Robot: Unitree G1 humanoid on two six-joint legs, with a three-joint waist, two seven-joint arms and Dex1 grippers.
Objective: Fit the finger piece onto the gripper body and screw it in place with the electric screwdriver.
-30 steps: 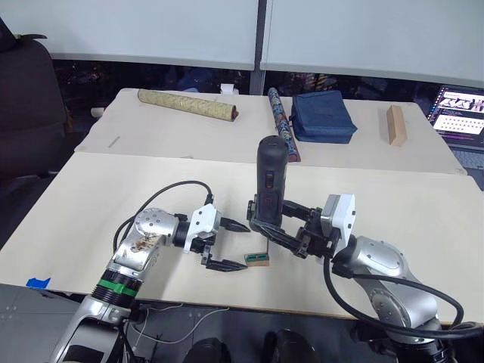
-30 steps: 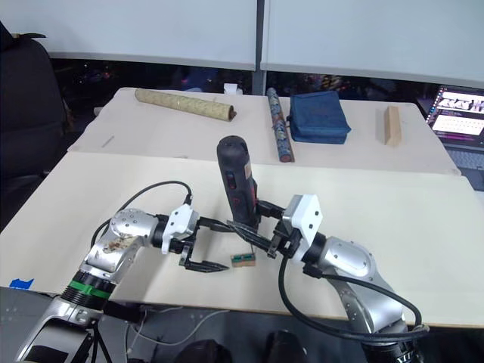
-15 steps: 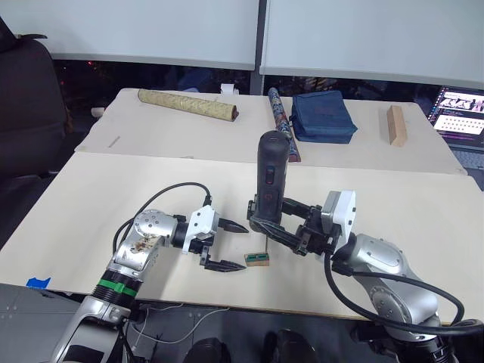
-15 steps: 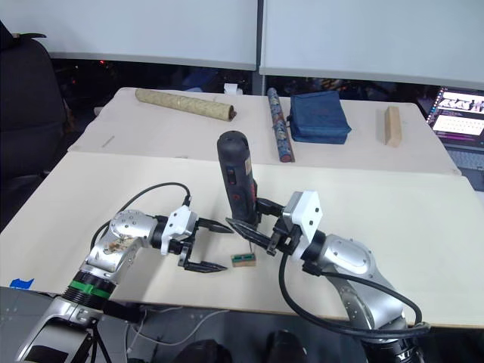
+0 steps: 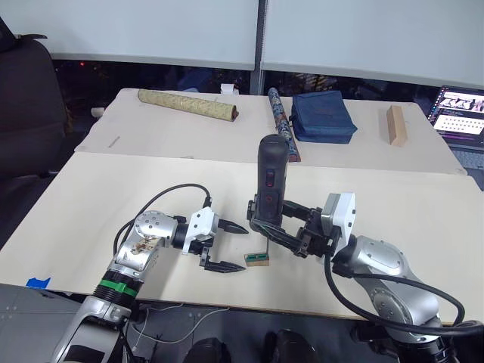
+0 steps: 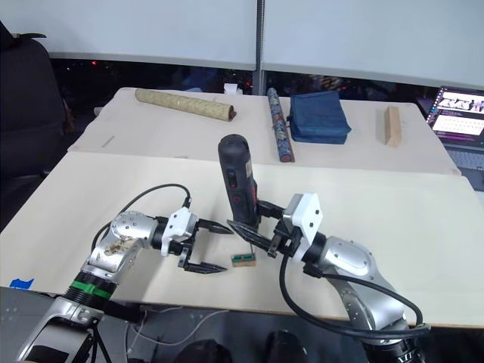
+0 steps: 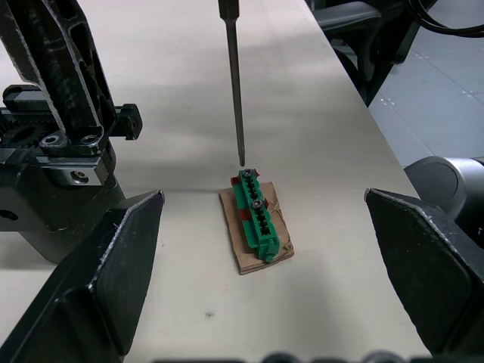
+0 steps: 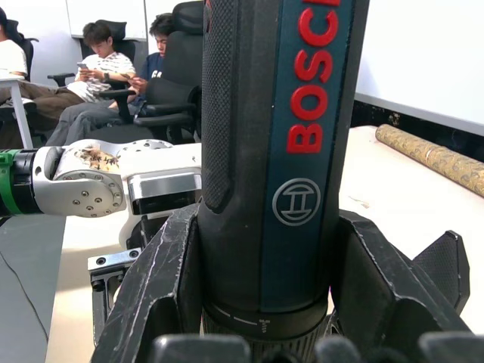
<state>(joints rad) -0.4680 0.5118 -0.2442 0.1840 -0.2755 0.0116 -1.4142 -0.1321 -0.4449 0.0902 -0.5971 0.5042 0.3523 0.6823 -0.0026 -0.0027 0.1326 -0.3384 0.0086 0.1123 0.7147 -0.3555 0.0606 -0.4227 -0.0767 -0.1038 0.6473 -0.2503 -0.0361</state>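
At the centre of the frame the right gripper (image 5: 281,231) clamps the thick dark grey electric screwdriver with red and blue markings (image 5: 271,178) upright. Its thin metal bit (image 7: 234,83) points down at a small green gripper part on a brown card (image 7: 255,221). Just left, the left gripper (image 5: 231,246) hangs spread wide, empty, above the pale wooden table (image 5: 113,197).

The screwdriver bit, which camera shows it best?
The left wrist view: the bit comes down to the green gripper part. The eye views show the electric screwdriver upright; the right wrist view shows its body close up.
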